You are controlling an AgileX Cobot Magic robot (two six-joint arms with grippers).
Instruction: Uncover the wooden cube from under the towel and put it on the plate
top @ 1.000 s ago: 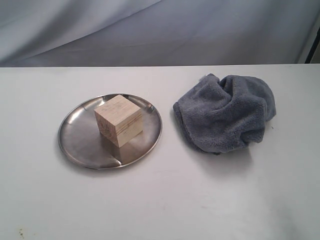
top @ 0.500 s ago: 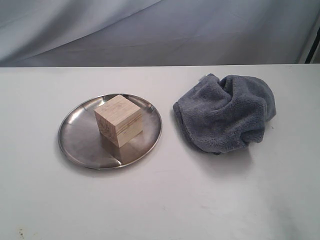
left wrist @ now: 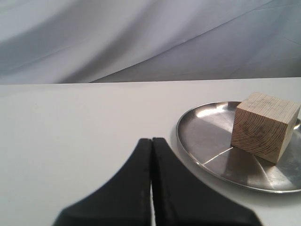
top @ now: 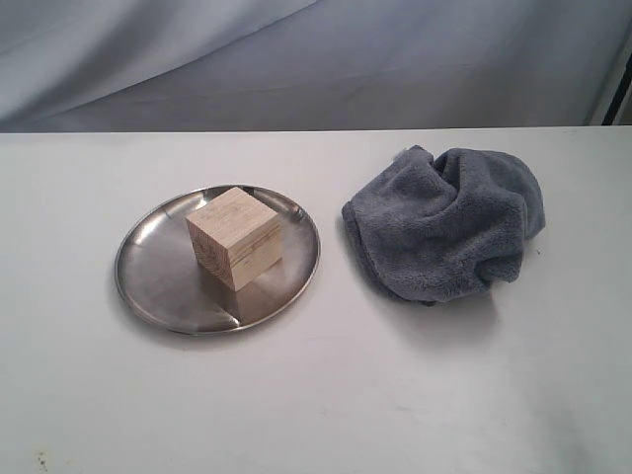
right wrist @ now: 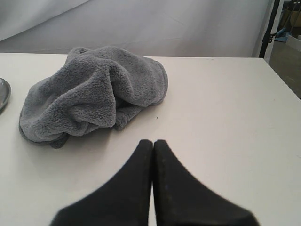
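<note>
The wooden cube (top: 234,238) (left wrist: 264,126) stands uncovered on the round silver plate (top: 158,286) (left wrist: 202,141), left of the table's middle. The blue-grey fleece towel (top: 449,222) (right wrist: 94,92) lies crumpled on the table to the right of the plate, apart from it. My left gripper (left wrist: 151,140) is shut and empty, held well above the table and well back from the plate. My right gripper (right wrist: 152,141) is also shut and empty, back from the towel. Neither arm shows in the exterior view.
A white table (top: 326,395) carries everything, with a draped grey-white backdrop (top: 296,59) behind its far edge. The table's right edge (right wrist: 282,77) shows in the right wrist view, with a dark stand (right wrist: 270,28) beyond it.
</note>
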